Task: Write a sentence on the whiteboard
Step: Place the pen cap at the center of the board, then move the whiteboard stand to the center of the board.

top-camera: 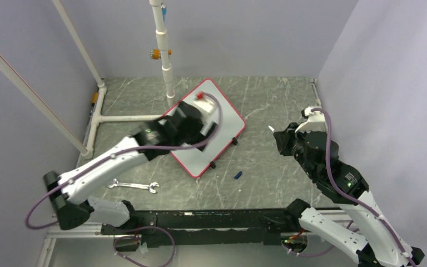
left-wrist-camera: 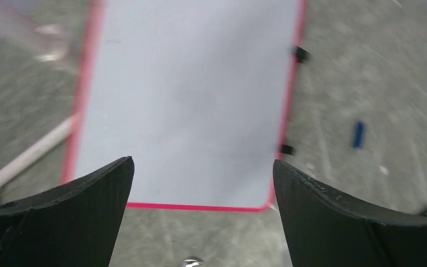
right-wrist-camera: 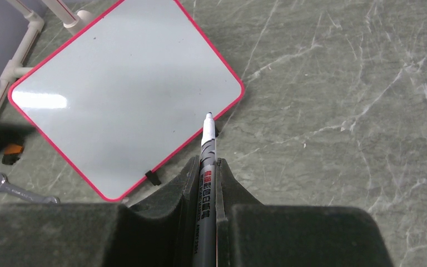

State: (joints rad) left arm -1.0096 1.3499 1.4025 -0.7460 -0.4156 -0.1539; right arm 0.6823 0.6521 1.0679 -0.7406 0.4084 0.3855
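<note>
The whiteboard (top-camera: 225,119) lies flat on the grey table, turned like a diamond, with a red border and black feet on its near-right edge. Its face is blank in the left wrist view (left-wrist-camera: 189,94) and the right wrist view (right-wrist-camera: 117,94); no sentence shows. My left gripper (top-camera: 200,123) hovers over the board's left half, open and empty (left-wrist-camera: 203,167). My right gripper (top-camera: 283,139) is to the right of the board, shut on a grey marker (right-wrist-camera: 207,147) whose uncapped tip points at the board's right corner.
A blue marker cap (top-camera: 238,175) lies on the table in front of the board, also seen in the left wrist view (left-wrist-camera: 358,134). A wrench (top-camera: 133,185) lies near left. A white pipe frame (top-camera: 128,118) and an upright pipe (top-camera: 165,61) stand behind the board.
</note>
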